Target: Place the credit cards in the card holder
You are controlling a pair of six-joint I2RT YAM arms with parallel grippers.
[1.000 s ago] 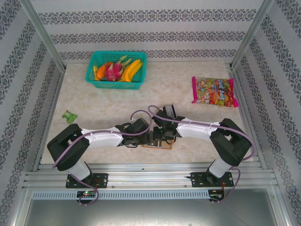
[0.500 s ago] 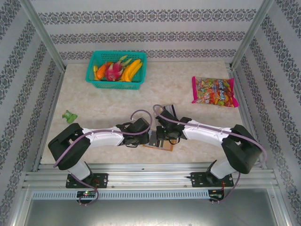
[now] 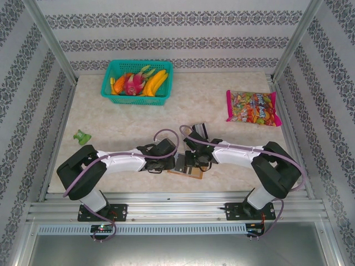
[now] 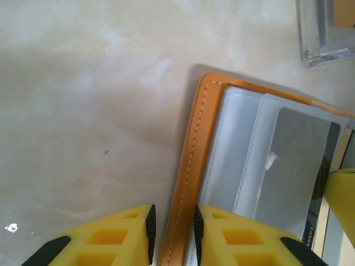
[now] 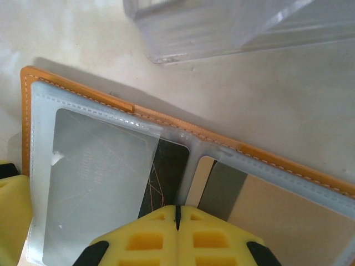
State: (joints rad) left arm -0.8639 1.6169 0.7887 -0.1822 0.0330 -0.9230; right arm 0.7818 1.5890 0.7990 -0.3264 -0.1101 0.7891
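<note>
The orange-brown card holder (image 3: pixel 189 172) lies open on the table near the front edge, its clear inner slots facing up. My left gripper (image 4: pixel 172 233) straddles its stitched left edge (image 4: pixel 191 166), and the jaws are partly open. My right gripper (image 5: pixel 177 213) is shut, with its tips pressed over the fold of the card holder (image 5: pixel 127 105). A grey credit card (image 5: pixel 94 177) sits in the left slot, and a dark card (image 5: pixel 166 166) sticks out beside it. The right slot holds a beige card with a grey stripe (image 5: pixel 266 210).
A small clear plastic box (image 5: pixel 222 22) stands just behind the wallet. A teal basket of fruit (image 3: pixel 137 83) is at the back left, a candy bag (image 3: pixel 252 107) at the back right, and a small green object (image 3: pixel 83 136) at the left.
The right arm's elbow swung outward and came partly back, while its gripper stayed over the wallet. The left arm has hardly moved.
</note>
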